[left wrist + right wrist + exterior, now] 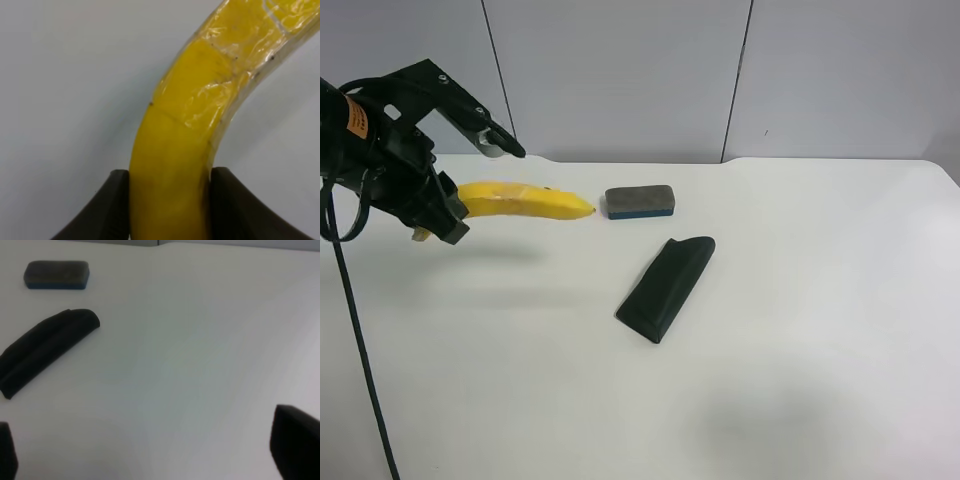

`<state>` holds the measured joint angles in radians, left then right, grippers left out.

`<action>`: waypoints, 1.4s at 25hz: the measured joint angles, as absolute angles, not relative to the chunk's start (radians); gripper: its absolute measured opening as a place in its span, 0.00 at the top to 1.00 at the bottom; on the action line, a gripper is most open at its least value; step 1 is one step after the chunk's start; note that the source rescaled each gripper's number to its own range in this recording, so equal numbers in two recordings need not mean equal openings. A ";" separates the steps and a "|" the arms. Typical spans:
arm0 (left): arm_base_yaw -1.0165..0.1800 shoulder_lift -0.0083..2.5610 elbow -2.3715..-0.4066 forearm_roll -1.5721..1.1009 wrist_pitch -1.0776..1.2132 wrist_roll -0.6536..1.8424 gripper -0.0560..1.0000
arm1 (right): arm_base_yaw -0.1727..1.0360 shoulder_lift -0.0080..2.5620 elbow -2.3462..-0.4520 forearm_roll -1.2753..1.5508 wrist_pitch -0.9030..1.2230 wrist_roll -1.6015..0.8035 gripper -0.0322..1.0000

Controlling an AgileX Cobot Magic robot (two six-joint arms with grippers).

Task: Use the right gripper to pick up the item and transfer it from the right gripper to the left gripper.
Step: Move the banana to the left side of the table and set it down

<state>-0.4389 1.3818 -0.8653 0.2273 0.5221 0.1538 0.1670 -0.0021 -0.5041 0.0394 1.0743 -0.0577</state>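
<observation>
The item, a curved yellow banana, hangs level above the table at the exterior high view's left. My left gripper, on the black arm with the orange label, is shut on one end of it. In the left wrist view the banana sits squeezed between the two black fingers of the left gripper, with a glossy scuffed patch further along. My right gripper is open and empty over bare table, one black finger showing at each side. The right arm is out of the exterior high view.
A grey eraser block with a blue base lies just past the banana's free tip. A dark wedge-shaped pad lies near the middle of the white table. A black cable hangs down the exterior high view's left edge.
</observation>
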 joint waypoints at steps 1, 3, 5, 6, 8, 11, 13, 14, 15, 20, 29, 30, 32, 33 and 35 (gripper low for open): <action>-0.406 1.397 -0.865 0.217 0.507 0.154 0.92 | 0.167 -0.002 -0.504 0.039 1.074 -0.058 0.00; -0.350 1.428 -0.865 0.193 0.473 0.154 0.92 | 0.167 -0.002 -0.504 0.039 1.074 -0.058 0.00; -0.310 1.461 -0.865 0.174 0.449 0.154 0.92 | 0.167 -0.002 -0.504 0.039 1.074 -0.058 0.00; -0.293 1.481 -0.865 0.165 0.438 0.154 0.92 | 0.167 -0.002 -0.504 0.039 1.074 -0.058 0.00; -0.271 1.519 -0.865 0.143 0.414 0.154 0.92 | 0.167 -0.002 -0.504 0.039 1.074 -0.058 0.00; -0.261 1.581 -0.866 0.113 0.373 0.154 0.92 | 0.167 -0.002 -0.504 0.039 1.074 -0.058 0.00; -0.260 1.626 -0.866 0.089 0.344 0.154 0.92 | 0.167 -0.002 -0.504 0.039 1.074 -0.058 0.00; -0.260 1.649 -0.866 0.073 0.333 0.154 0.92 | 0.167 -0.002 -0.504 0.039 1.074 -0.058 0.00; -0.260 1.668 -0.866 0.056 0.322 0.154 0.92 | 0.167 -0.002 -0.504 0.039 1.074 -0.058 0.00; -0.260 1.766 -0.866 0.020 0.290 0.150 0.92 | 0.167 -0.002 -0.504 0.039 1.074 -0.058 0.00; -0.260 1.817 -0.866 0.012 0.267 0.147 0.92 | 0.167 -0.002 -0.504 0.039 1.074 -0.058 0.00; -0.260 1.817 -0.866 0.012 0.264 0.147 0.88 | 0.167 -0.002 -0.504 0.039 1.074 -0.058 0.00; -0.260 1.817 -0.866 0.011 0.249 0.137 0.59 | 0.167 -0.002 -0.504 0.039 1.074 -0.058 0.00; -0.260 1.817 -0.866 0.010 0.242 0.130 0.37 | 0.167 -0.002 -0.504 0.039 1.074 -0.058 0.00; -0.260 1.817 -0.866 0.010 0.237 0.122 0.13 | 0.167 -0.002 -0.504 0.039 1.074 -0.058 0.00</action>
